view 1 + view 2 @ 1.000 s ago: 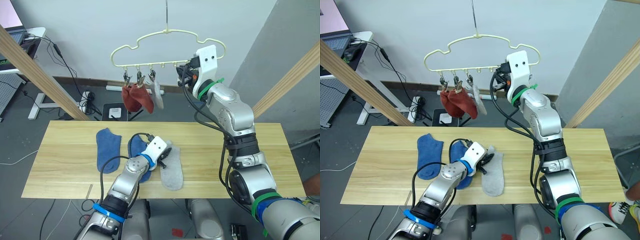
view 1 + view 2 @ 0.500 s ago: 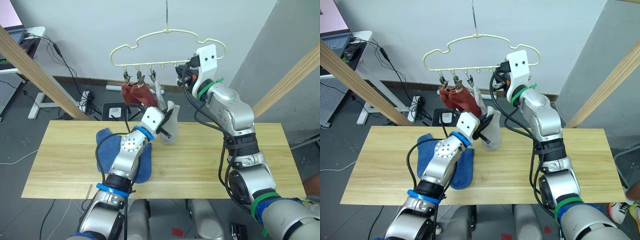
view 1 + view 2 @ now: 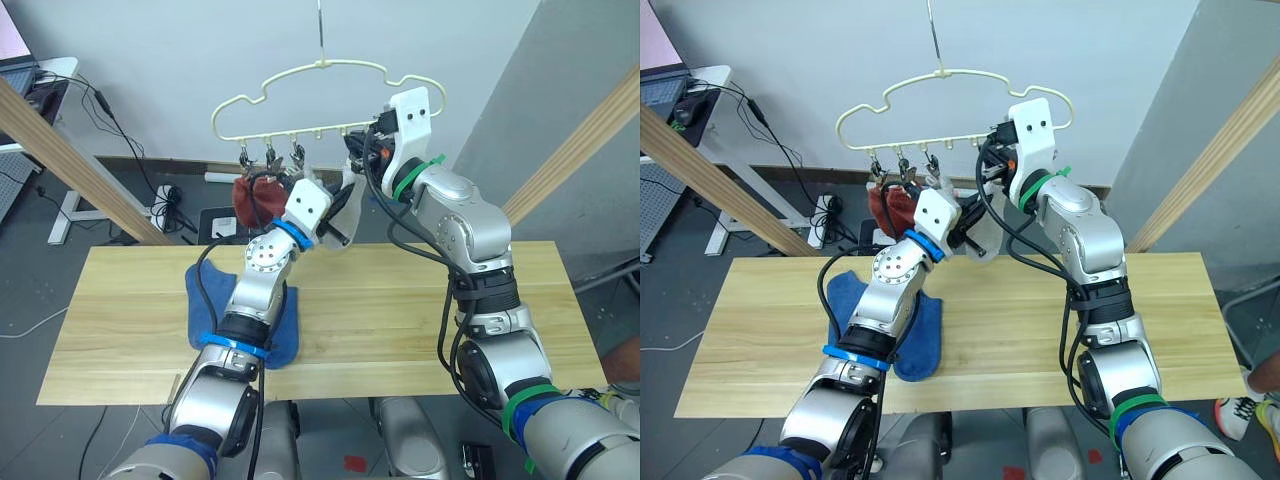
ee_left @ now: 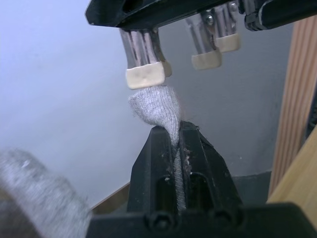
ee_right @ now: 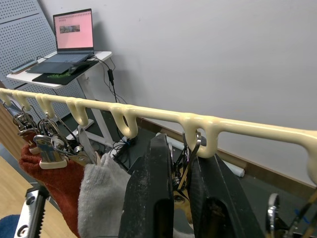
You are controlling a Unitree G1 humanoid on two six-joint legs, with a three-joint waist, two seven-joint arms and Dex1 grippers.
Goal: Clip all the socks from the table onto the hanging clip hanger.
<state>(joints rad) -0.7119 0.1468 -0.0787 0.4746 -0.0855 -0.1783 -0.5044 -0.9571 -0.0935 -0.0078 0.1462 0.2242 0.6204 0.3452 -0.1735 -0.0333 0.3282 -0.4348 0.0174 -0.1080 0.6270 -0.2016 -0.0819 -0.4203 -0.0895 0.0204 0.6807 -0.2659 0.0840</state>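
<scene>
Lifting since earlier, left claw (image 4: 176, 148) pinching grey sock (image 4: 156, 106) beneath clip (image 4: 144, 77), right claw (image 5: 181, 173) seemingly squeezing it (partly hidden).

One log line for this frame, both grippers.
left gripper: shut on grey sock, raised under a clip | right gripper: shut on clip of hanger | blue socks on table

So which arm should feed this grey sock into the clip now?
Left. The left gripper already pinches the grey sock just under an open clip, while the right gripper squeezes that clip on the hanger.
</scene>
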